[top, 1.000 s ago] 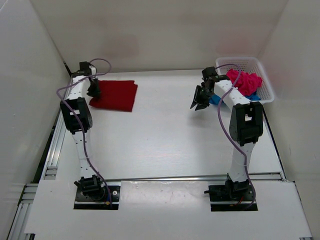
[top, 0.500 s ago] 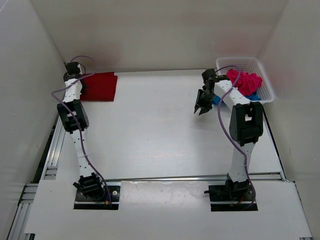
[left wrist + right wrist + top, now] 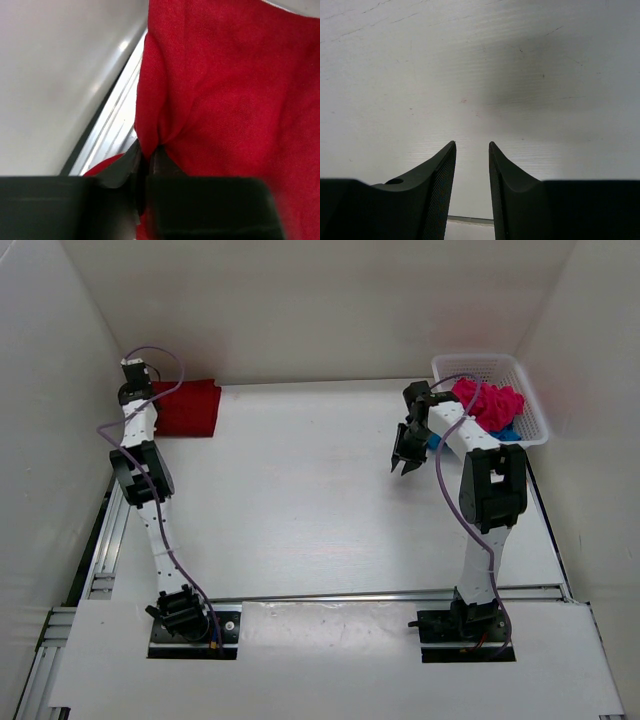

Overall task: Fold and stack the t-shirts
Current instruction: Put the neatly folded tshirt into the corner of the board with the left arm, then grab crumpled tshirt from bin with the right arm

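The folded dark red t-shirt [image 3: 190, 407] lies at the table's far left corner. My left gripper [image 3: 140, 395] is at its left edge, shut on a pinch of the red fabric [image 3: 220, 90], with the jaws closed together at the fold [image 3: 148, 150]. The bright pink t-shirt [image 3: 490, 403] sits crumpled in the white basket [image 3: 535, 420], with the bright blue t-shirt [image 3: 432, 439] under it, partly hidden by my right arm. My right gripper [image 3: 407, 458] hovers over bare table left of the basket, open and empty [image 3: 471, 146].
The white walls close in the table at the back and sides. A metal rail [image 3: 100, 540] runs along the left edge, also seen in the left wrist view [image 3: 115, 115]. The basket stands at the far right corner.
My left gripper has dragged the red t-shirt from mid-left toward the far left corner. My right gripper has shifted slightly right and down, still open.
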Tool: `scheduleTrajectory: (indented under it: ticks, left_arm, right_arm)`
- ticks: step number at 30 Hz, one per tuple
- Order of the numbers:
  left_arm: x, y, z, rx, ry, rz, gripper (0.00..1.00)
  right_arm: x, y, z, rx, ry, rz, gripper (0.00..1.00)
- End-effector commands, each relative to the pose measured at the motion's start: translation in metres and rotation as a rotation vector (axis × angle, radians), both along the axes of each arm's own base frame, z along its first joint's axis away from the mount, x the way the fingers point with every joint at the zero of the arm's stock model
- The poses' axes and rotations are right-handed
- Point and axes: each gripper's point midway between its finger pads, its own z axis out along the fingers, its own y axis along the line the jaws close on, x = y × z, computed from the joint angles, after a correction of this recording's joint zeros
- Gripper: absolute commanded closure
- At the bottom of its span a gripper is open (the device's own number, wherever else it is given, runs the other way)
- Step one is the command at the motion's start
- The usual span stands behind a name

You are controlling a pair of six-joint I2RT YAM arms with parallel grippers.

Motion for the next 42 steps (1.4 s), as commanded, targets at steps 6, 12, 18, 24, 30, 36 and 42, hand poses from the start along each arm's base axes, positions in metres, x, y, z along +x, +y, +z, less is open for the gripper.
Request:
scheduleTrajectory:
  ticks: [6, 12, 18, 24, 30, 36, 42]
  left_arm:
    - [0.003, 0.039, 0.069, 0.155, -0.138, 0.168, 0.08]
    - [-0.019, 0.052, 0.163, 0.246, -0.265, 0.285, 0.04]
    - [-0.050, -0.034, 0.211, 0.173, -0.268, 0.092, 0.00]
    - [-0.099, -0.117, 0.299, 0.080, -0.423, -0.172, 0.00]
    - [-0.161, -0.169, 0.339, -0.002, -0.482, -0.374, 0.00]
    - [-0.211, -0.182, 0.316, -0.042, -0.415, -0.402, 0.00]
    - [-0.241, -0.177, 0.267, -0.045, -0.295, -0.337, 0.00]
  right_arm:
    - [-0.003, -0.002, 0.025, -0.012, -0.040, 0.022, 0.63]
    - [-0.004, 0.002, 0.037, -0.004, -0.071, 0.031, 0.63]
    - [0.030, -0.010, 0.104, -0.026, -0.274, 0.021, 0.50]
    - [0.081, -0.098, 0.171, -0.148, -0.490, -0.176, 0.26]
    - [0.150, -0.185, 0.155, -0.077, -0.575, -0.505, 0.25]
    - [0.220, -0.246, 0.109, -0.035, -0.657, -0.729, 0.26]
    - [0.258, -0.256, 0.067, -0.043, -0.698, -0.734, 0.26]
